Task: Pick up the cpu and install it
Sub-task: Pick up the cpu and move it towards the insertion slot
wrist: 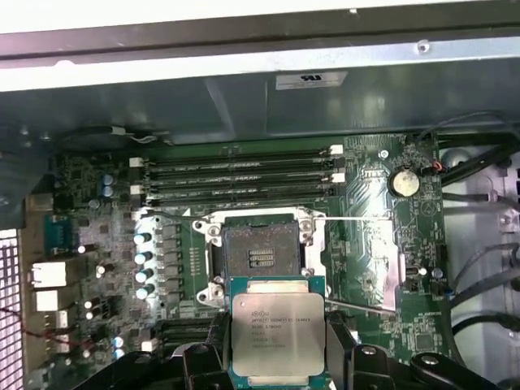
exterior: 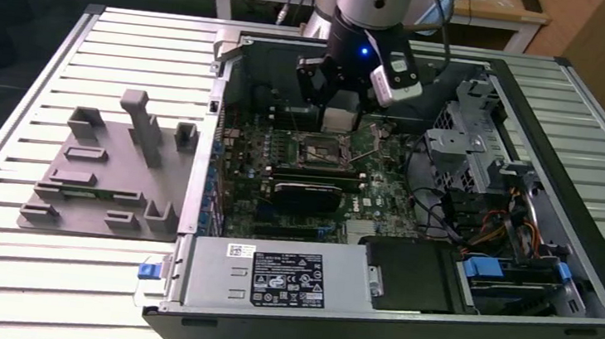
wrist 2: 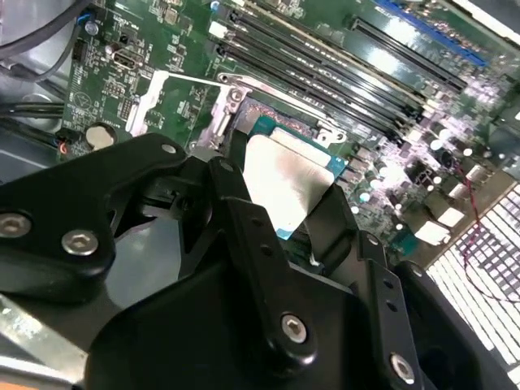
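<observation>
The black metal claw [wrist: 279, 348] squeezes the cpu [wrist: 278, 325], a small flat square chip with a shiny silver top, by two edges, so its underside is free. The chip hangs flat just beside the empty black square socket [wrist: 260, 256], not in it yet.

I see the arm [exterior: 368, 9] hanging inside the open computer case [exterior: 264, 336] on the slatted table [exterior: 48, 278], its claw [exterior: 336, 128] gripping the cpu [exterior: 339, 120] just above the socket [exterior: 319, 149]; a grey fixture [exterior: 102, 175] sits at the exterior view's left.
</observation>
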You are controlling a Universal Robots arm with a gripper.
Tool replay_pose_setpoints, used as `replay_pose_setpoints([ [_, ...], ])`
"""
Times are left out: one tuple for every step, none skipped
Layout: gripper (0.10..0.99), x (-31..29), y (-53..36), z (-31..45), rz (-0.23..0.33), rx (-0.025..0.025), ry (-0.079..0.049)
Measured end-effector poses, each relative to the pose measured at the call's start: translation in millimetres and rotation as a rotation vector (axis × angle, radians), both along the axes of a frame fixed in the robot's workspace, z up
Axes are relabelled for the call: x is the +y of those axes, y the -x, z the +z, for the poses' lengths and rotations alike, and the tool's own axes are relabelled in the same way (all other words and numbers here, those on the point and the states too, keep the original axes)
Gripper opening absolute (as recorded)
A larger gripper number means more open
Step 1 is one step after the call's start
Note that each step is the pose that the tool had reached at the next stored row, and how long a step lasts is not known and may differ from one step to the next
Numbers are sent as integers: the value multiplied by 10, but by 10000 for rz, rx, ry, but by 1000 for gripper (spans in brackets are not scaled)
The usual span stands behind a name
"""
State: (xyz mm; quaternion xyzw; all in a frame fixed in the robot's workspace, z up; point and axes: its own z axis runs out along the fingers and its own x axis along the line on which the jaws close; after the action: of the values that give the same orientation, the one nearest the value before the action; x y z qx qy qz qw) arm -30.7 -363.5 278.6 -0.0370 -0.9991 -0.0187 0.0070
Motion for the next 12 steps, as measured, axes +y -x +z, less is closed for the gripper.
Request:
replay_pose_setpoints([
  [545,1,0,-18,26,0,0],
  [545,2,-1,-44,99,-1,-1],
  [545,1,0,-62,155,0,0],
  [545,1,0,-81,208,0,0],
  [545,1,-1,-99,259,0,0],
  [545,2,-1,-136,356,-1,0],
  [545,3,-1,-262,518,-8,1],
  [545,3,-1,-280,540,-9,0],
  [545,4,-1,-282,541,-8,3],
  [545,4,-1,-282,541,-9,1],
  [545,4,0,-275,538,-8,4],
  [545,5,-1,-266,536,-9,1],
])
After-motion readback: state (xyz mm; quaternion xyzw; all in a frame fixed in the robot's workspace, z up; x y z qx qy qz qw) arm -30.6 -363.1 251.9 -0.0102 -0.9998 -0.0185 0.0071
